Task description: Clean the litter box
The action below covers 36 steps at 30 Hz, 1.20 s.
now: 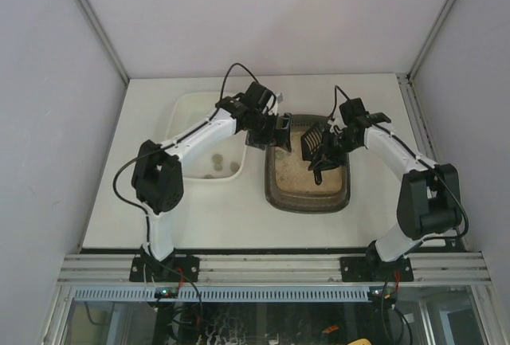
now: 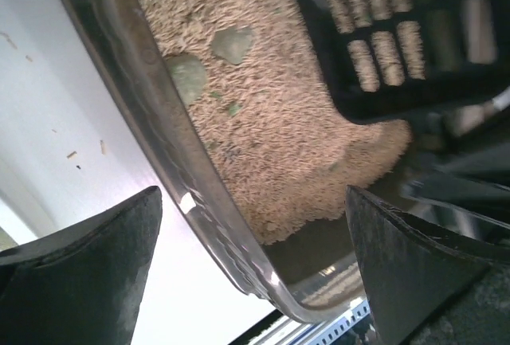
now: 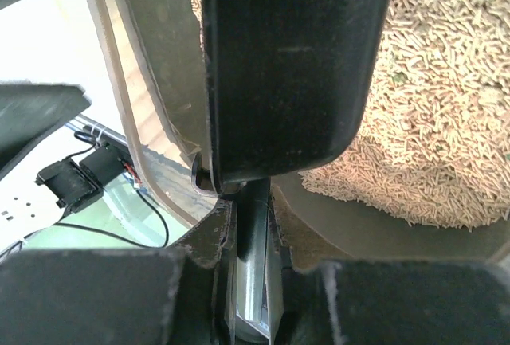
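Note:
The dark translucent litter box (image 1: 307, 204) with beige litter sits mid-table. My left gripper (image 1: 279, 131) is open at the box's far left corner. In the left wrist view its jaws (image 2: 253, 273) straddle the box's rim (image 2: 159, 122) without closing on it. Two greenish clumps (image 2: 231, 42) lie in the litter near that wall. My right gripper (image 1: 328, 147) is shut on the handle of a black slotted scoop (image 1: 313, 144), held over the far half of the litter. The right wrist view shows the scoop's back (image 3: 287, 66) and its handle between my right gripper's fingers (image 3: 255, 233).
A white plastic tray (image 1: 185, 110) stands left of the litter box, with a gap of bare table between them, and has several grey clumps (image 1: 215, 166) at its near end. White walls enclose the table on three sides. The metal rail runs along the near edge.

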### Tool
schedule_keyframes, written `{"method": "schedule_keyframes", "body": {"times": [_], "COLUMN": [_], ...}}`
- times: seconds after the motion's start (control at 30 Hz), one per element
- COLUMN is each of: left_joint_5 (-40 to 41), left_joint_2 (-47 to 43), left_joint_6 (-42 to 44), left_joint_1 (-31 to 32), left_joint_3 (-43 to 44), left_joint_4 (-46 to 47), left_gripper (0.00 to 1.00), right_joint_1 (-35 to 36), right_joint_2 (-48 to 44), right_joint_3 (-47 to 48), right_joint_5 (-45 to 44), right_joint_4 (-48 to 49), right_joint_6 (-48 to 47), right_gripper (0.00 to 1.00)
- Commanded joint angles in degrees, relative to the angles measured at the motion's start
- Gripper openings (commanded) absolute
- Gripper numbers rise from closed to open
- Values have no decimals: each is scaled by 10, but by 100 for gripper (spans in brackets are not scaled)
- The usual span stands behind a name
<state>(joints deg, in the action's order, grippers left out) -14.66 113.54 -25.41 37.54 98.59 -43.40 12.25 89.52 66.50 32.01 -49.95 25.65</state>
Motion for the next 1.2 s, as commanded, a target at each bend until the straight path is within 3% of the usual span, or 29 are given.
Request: {"method": "schedule_keyframes", "body": {"times": [0.0, 0.33, 0.6, 0.9, 1.17], "left_joint_5": [-34, -40, -55, -45, -80], "left_joint_2": [-52, -51, -48, -119, -183], "left_joint_6": [15, -16, -27, 7, 22], "left_joint_1": [0, -57, -67, -94, -184], "left_joint_3": [25, 36, 25, -37, -98], "left_joint_4": [24, 73, 87, 94, 91], "left_gripper": [100, 100, 100, 100, 100], "right_joint_1": [18, 33, 34, 62, 82], "right_joint_2": [31, 50, 87, 159, 201], "right_joint_3": [39, 76, 102, 156, 179], "right_joint_5": [-9, -53, -71, -56, -7], "right_joint_4": [-30, -101, -115, -110, -103], "right_joint_6": [-30, -57, -59, -55, -58], "right_gripper": [0, 0, 0, 0, 0]}}
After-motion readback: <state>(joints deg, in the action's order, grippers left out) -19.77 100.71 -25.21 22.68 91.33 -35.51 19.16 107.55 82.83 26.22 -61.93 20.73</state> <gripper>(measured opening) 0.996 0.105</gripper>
